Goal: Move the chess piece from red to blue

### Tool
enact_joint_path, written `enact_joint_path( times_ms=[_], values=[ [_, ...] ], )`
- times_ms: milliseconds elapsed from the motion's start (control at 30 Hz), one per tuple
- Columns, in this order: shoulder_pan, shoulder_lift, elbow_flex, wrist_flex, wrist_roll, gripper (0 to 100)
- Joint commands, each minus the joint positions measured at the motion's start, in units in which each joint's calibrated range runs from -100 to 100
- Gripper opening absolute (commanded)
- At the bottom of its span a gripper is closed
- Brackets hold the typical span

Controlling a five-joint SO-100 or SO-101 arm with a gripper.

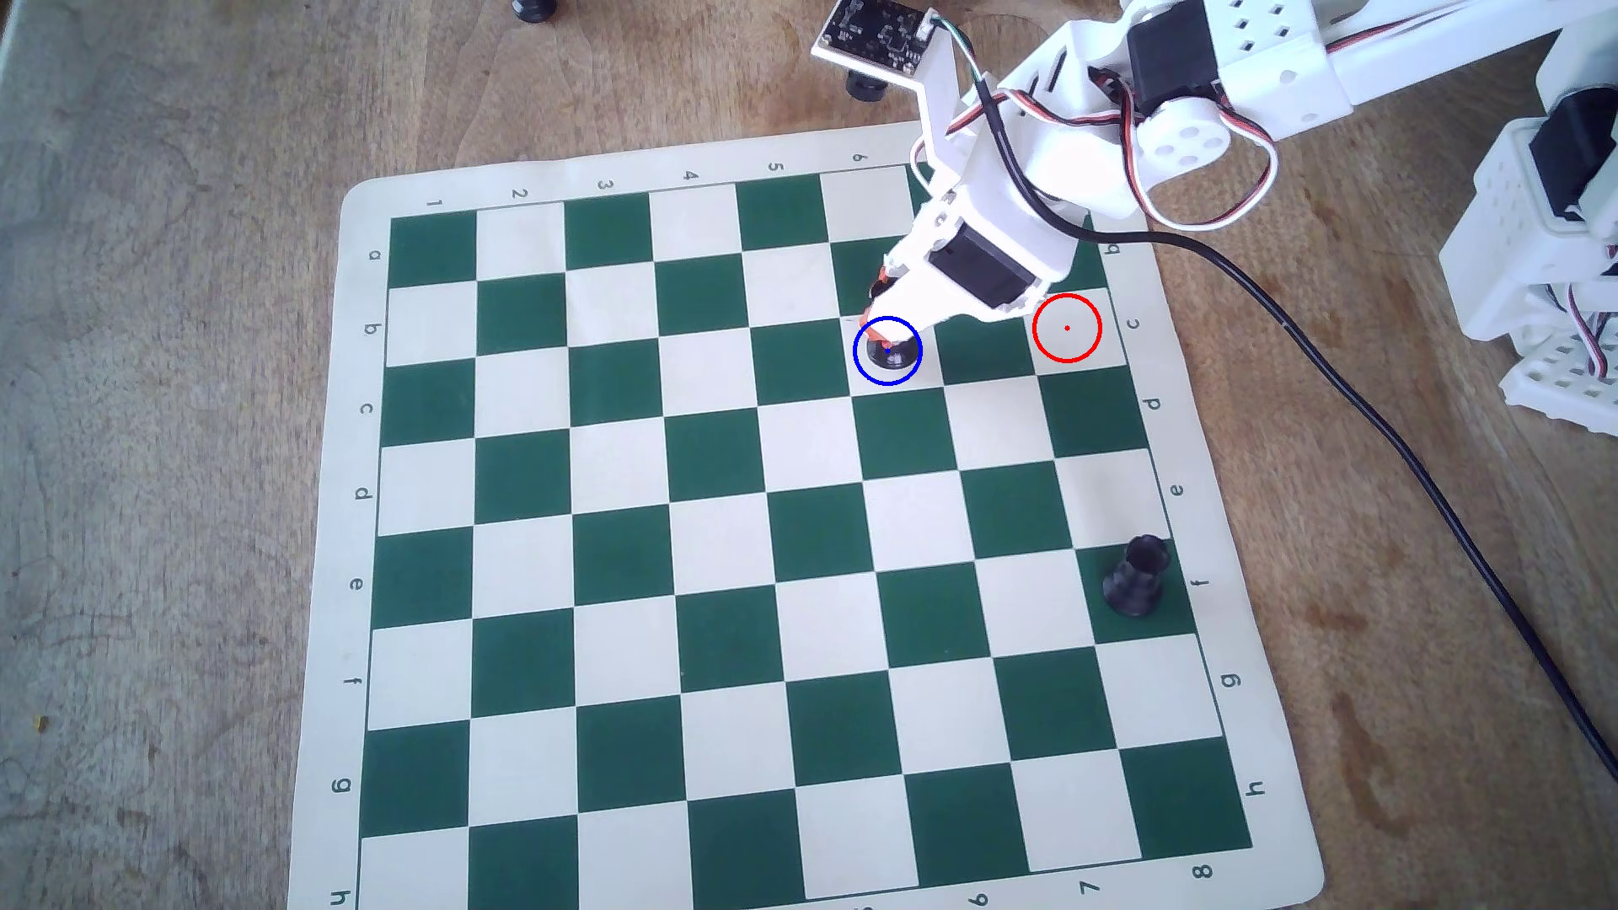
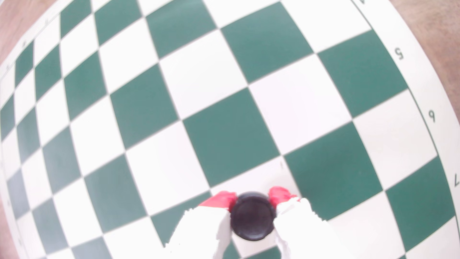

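Observation:
The small black chess piece stands inside the blue circle on a white square in the board's upper right part in the overhead view. My gripper reaches down onto it from the upper right. In the wrist view, the red-tipped fingers press against both sides of the piece, and the gripper is shut on it. The red circle lies two squares to the right, with nothing in it. Whether the piece's base touches the board cannot be told.
A stouter black piece stands on a green square at the board's right edge. Two dark pieces sit off the board at the top. A black cable runs down the right side. The arm's base is at far right.

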Motion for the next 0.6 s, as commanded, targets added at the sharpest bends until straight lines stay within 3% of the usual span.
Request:
enact_joint_path(
  times_ms=[0, 400, 567],
  values=[
    [0.1, -1.8, -1.1, -1.6, 0.2, 1],
    [0.1, -2.4, 1.4, -2.9, 1.2, 1],
    [0.0, -3.2, 4.6, -6.7, 1.2, 6]
  ],
)
